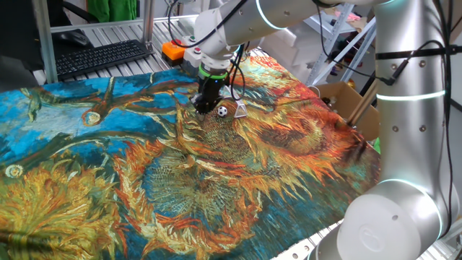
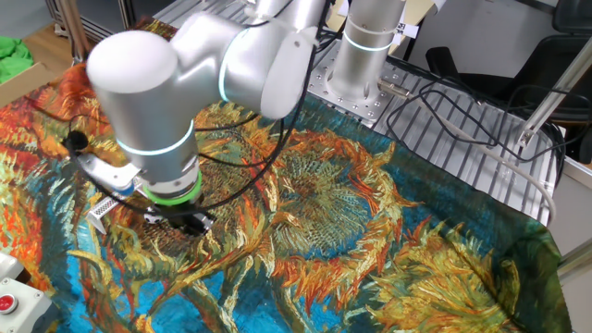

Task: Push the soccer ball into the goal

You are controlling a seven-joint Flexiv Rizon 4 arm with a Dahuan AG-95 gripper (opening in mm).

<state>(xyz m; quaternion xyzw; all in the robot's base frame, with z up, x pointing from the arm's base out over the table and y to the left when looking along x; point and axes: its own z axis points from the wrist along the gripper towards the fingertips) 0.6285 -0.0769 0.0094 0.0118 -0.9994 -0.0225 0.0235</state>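
The soccer ball point(image 1: 221, 110), tiny and white with black patches, lies on the painted tablecloth point(image 1: 144, 180) at the far middle. The goal point(image 1: 239, 110), a small pale wedge frame, stands just right of the ball, nearly touching it. My gripper point(image 1: 204, 105) points down at the cloth just left of the ball, its black fingers together and holding nothing. In the other fixed view the gripper point(image 2: 185, 220) is low over the cloth and the goal point(image 2: 100, 211) shows to its left. The ball is partly hidden there behind the gripper's body.
A black keyboard point(image 1: 101, 58) and an orange object point(image 1: 173, 50) lie beyond the cloth's far edge. A cardboard box point(image 1: 346, 101) stands to the right. A white box with a red button point(image 2: 11, 298) sits at the cloth's corner. The arm's base point(image 2: 365, 55) stands behind.
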